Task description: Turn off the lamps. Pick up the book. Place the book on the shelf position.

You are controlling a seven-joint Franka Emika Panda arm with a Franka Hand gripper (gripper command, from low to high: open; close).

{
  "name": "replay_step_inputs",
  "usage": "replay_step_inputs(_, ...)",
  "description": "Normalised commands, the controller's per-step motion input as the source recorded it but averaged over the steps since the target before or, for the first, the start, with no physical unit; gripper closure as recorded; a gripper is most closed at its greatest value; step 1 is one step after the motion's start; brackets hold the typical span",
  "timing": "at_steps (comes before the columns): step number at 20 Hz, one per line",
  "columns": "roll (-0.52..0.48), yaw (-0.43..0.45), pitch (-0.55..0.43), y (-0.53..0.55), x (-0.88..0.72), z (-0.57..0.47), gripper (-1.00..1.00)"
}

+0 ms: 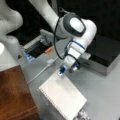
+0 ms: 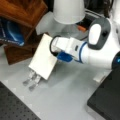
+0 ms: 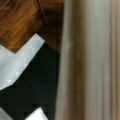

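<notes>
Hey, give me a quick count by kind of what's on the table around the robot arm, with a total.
Notebooks: 1, the white spiral book, tilted, with the gripper at its upper edge
Wooden blocks: 1, the dark reddish-brown block
Black-topped silver boxes: 1
White lamp shades: 1
Small metal racks: 1, under the book's lower edge
Blue books: 1, by the wooden block
Total: 6

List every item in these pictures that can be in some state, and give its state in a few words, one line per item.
book: closed, tilted, one end propped on the metal rack, gripper at its edge.
gripper: at the book's far edge.
shelf position: flat top bare, book not on it.
lamp: white shade, not visibly lit.
metal rack: under the book's low end.
</notes>
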Motion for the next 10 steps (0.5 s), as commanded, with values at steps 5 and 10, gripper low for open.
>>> replay_step_inputs(5,-0.333,-0.054,0.112,0.10,0.22,-0.01,-1.00)
replay_step_inputs(10,-0.276,-0.066,0.092,0.10,0.29,-0.03,1.00)
